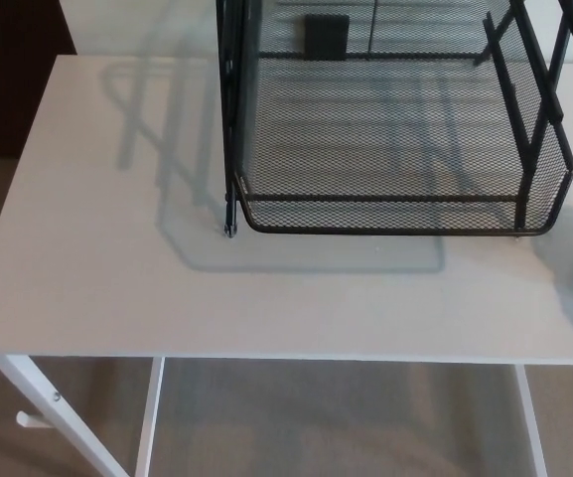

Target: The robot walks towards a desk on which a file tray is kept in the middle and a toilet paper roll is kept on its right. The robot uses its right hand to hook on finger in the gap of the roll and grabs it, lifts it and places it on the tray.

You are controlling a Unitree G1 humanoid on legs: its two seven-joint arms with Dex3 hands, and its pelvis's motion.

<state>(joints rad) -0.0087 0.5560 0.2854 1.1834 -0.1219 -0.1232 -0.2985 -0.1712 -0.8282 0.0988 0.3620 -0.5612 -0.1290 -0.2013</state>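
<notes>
White desk point(97, 278); file tray point(395, 214) cropped at top edge.

— What carries the things?
— A flat white rectangular counter point(97, 278).
— What lies on it?
— A black wire-mesh file tray point(385, 212), standing toward the far side, its shadow falling on the bare top at its left.

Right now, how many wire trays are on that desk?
1: a black mesh file tray at the back of the white desk, right of middle. Upper tiers may be hidden beyond the picture's top.
</notes>
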